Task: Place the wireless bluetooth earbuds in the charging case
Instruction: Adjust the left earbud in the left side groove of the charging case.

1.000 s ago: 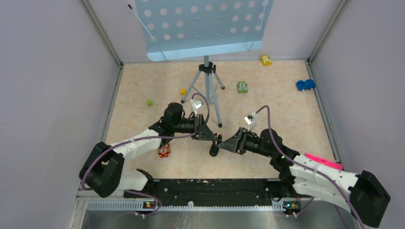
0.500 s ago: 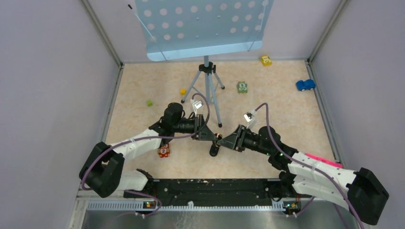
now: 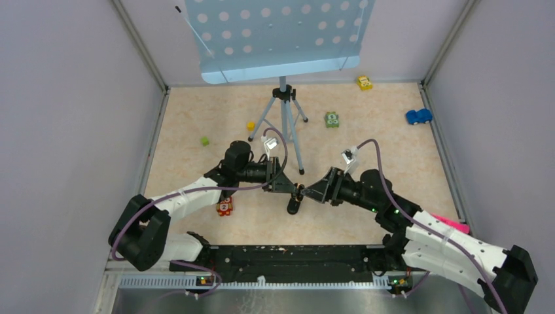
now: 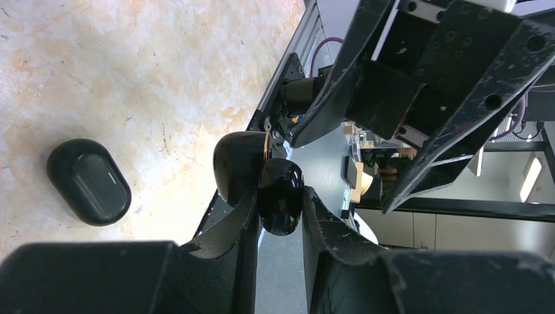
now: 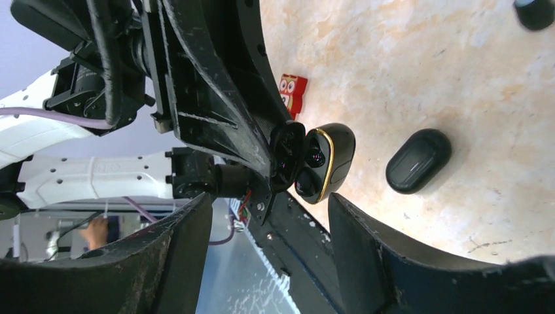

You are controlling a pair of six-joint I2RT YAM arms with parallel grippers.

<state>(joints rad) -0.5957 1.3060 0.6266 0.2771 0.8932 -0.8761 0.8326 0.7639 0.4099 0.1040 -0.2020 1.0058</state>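
My left gripper [image 3: 296, 190] is shut on a glossy black charging case [image 4: 280, 196], held above the table. The case's hinged lid is open and shows a gold rim in the right wrist view [image 5: 324, 160]. Two dark rounded nubs sit inside it; I cannot tell if they are earbuds. No loose earbud shows. A second, matte black oval case [image 3: 294, 207] lies closed on the table just below, also in the left wrist view [image 4: 88, 181] and the right wrist view [image 5: 419, 160]. My right gripper [image 3: 313, 190] is open and empty, facing the held case from close by.
A tripod [image 3: 285, 124] with a blue perforated board [image 3: 278, 36] stands behind the grippers. A red numbered block [image 3: 224, 207] lies by the left arm. Small green [image 3: 205, 140] and yellow [image 3: 250, 125] blocks, a green block with eyes, a yellow toy and a blue toy car lie further back.
My right gripper has opened wider and moved slightly up and back, away from the case held by the left gripper. The left arm has not moved.
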